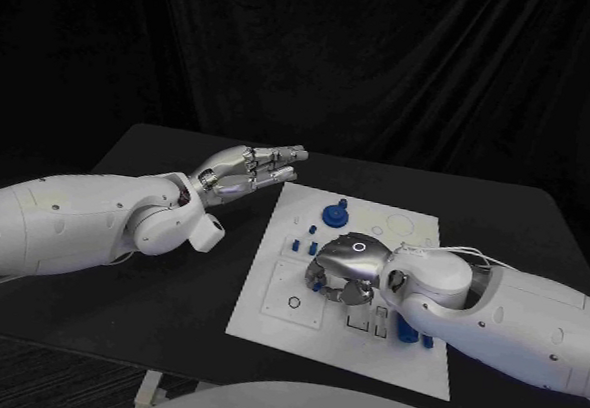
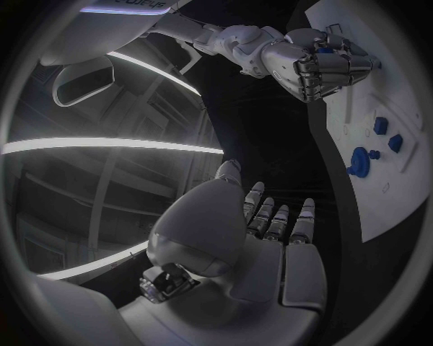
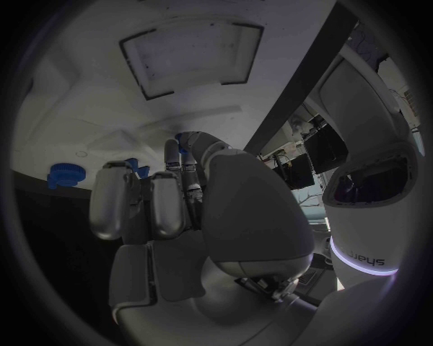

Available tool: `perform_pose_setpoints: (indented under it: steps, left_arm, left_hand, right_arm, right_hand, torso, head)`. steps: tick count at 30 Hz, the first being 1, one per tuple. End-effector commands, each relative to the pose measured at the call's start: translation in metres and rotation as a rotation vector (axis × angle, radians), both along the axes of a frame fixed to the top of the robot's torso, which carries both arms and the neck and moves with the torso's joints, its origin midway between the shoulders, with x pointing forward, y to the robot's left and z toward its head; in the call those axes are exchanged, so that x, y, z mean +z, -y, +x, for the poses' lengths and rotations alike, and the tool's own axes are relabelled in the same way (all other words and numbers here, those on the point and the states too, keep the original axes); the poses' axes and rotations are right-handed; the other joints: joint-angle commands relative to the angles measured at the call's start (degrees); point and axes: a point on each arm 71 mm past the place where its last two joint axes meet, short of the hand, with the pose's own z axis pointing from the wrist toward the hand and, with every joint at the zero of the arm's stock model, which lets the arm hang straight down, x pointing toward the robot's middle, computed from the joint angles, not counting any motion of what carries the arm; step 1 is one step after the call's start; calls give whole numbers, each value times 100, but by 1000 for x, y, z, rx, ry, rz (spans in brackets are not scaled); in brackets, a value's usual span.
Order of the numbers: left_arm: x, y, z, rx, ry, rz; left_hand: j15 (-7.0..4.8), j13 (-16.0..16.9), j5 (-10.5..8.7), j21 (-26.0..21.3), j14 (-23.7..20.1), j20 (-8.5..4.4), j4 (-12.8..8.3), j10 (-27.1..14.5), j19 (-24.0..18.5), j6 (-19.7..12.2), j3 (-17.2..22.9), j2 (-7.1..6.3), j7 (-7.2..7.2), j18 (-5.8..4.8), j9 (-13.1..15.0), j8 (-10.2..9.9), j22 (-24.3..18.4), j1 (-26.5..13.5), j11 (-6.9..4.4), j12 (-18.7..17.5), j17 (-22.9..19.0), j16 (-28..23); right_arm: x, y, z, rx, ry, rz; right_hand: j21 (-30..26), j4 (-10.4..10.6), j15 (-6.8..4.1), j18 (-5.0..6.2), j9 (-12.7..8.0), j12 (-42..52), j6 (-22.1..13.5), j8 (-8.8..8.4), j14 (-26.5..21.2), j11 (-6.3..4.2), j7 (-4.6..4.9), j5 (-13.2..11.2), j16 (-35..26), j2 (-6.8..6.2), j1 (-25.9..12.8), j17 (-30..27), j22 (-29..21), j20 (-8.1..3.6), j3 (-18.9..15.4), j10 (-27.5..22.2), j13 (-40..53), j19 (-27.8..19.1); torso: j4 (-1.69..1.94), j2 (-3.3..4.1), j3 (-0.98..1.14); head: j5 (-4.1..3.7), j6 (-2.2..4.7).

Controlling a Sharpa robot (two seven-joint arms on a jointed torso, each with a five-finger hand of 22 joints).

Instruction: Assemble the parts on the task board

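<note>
The black desk (image 1: 112,272) carries the white task board (image 1: 349,357) at its middle, lying flat and slightly askew. The right arm (image 1: 527,323) reaches in across the board's near right part, and its right hand (image 1: 346,268) sits low over the middle of the board with the fingers curled downward; whether they grip a part I cannot tell from here. The left arm (image 1: 61,226) lies over the desk to the left of the board, and the left hand (image 1: 252,172) is raised just off the board's far left corner, fingers stretched out together and holding nothing. On the board, a round blue part (image 1: 335,213) stands near the far edge, small blue parts (image 1: 303,246) sit just left of the right hand, and more blue pieces (image 1: 407,333) stand beside the right wrist.
</note>
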Motion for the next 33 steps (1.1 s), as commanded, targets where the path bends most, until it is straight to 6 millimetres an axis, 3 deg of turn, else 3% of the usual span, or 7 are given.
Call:
perform_pose_setpoints:
  steps: [1, 8, 9, 10, 15, 27, 33]
  left_arm:
    - [0, 2, -1, -13, -12, -15]
    - [-2, 3, -2, -18, -20, -13]
    - [-2, 3, -2, -19, -22, -13]
    - [-2, 3, -2, -19, -23, -12]
    - [-4, 2, -2, -19, -28, -10]
    - [-6, 1, -3, -19, -35, -9]
    - [-7, 0, -3, -16, -35, -8]
  left_hand:
    - [45, -3, 28, -2, -18, 48, 1, -4, -12, 36, 33, -8, -7, 78, 7, 28, -6, 79, 31, 35, 10, 33]
    - [69, -2, 69, 1, -13, 54, -20, -6, -8, 46, 70, -11, -4, 82, 7, 29, 1, 146, 35, 53, 14, 47]
    - [72, -2, 75, 1, -12, 55, -24, -6, -7, 50, 75, -12, -3, 82, 8, 29, 1, 155, 36, 55, 15, 48]
    - [74, -1, 80, 1, -11, 55, -28, -7, -6, 55, 79, -13, -2, 82, 8, 30, 3, 163, 37, 58, 15, 50]
    - [84, -1, 97, 3, -8, 59, -36, -7, -4, 117, 96, -15, 10, 83, 16, 41, 5, 191, 54, 68, 18, 58]
    - [87, 0, 104, 3, -6, 61, -37, -7, -4, 147, 103, -17, 22, 83, 20, 48, 2, 202, 68, 77, 19, 62]
    - [88, 1, 105, 2, -6, 62, -37, -6, -5, 153, 105, -18, 26, 83, 20, 49, -4, 205, 73, 83, 19, 62]
  right_arm:
    - [-2, -1, -1, -1, 2, -8]
    - [-3, -2, -1, -3, -1, -12]
    - [-3, -2, -1, -5, 0, -13]
    - [-3, -2, -1, -6, 0, -13]
    - [-4, -1, 0, -16, 2, -14]
    - [-5, 2, 0, -47, 5, -21]
    - [-2, 7, 3, -78, 44, 24]
  right_hand:
    - [-19, -27, 9, 40, 0, -25, -44, -34, -11, 6, -6, -51, -11, -18, -47, -1, 980, 17, 2, 53, 8, -39]
    - [-30, -31, 6, 42, -9, -40, -81, -60, -18, 5, -20, -109, -22, -19, -61, -19, 977, 14, 8, 44, 7, -45]
    - [-63, -23, 16, 48, -74, -94, -314, -200, -34, 18, -83, -228, -42, -32, -99, -52, 968, 16, 30, -26, -5, -61]
    - [-63, -23, 16, 48, -74, -94, -316, -201, -34, 18, -83, -229, -42, -32, -99, -53, 968, 16, 30, -26, -5, -62]
    - [-170, 3, 46, 66, -202, -173, -608, -392, -78, 66, -284, -451, -87, -73, -185, -132, 938, 42, 66, -152, -10, -113]
    - [-300, 83, 65, 89, -448, -192, -953, -655, -147, 81, -456, -994, -154, -142, -323, -258, 907, 67, 27, -168, 24, -169]
    - [-273, 203, 44, 81, -649, -166, -1304, -881, -123, 52, -623, -1351, -125, -184, -427, -215, 920, 56, -134, -77, 53, -141]
  torso:
    - [0, 1, -1]
    - [1, 1, -1]
    - [-1, 1, -1]
    - [-1, 2, -1]
    - [2, 1, -1]
    - [1, 1, 0]
    - [0, 1, -1]
  head:
    - [1, 1]
    - [12, 1]
    - [19, 1]
    - [22, 1]
    - [11, 1]
    - [16, 1]
    - [-6, 1]
